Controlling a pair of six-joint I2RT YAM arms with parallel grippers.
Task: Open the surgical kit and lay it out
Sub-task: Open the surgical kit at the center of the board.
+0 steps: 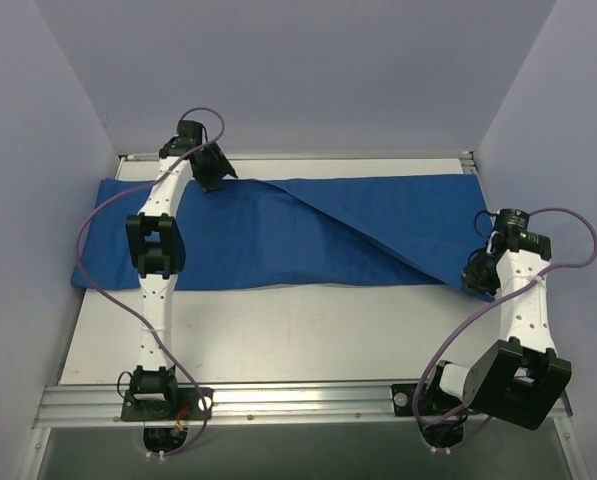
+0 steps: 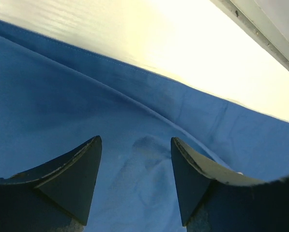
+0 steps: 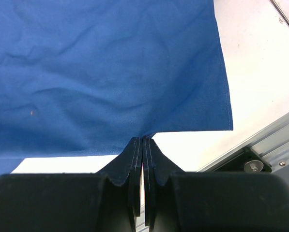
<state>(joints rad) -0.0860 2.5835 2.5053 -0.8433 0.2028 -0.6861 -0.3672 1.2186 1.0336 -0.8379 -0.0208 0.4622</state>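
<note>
Cloth wrap (image 1: 308, 235), long axis left-right, right tool (image 3: 143, 140) pinching its edge, left tool (image 2: 135, 140) spread, perhaps touching.

Blue cloth wrap (image 1: 278, 235), partly unfolded

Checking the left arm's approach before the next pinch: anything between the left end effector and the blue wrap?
Nothing visible. The left end effector is open over the blue wrap, with only bare cloth showing between its fingers. The right end effector is shut on the wrap's edge at the opposite end.
</note>
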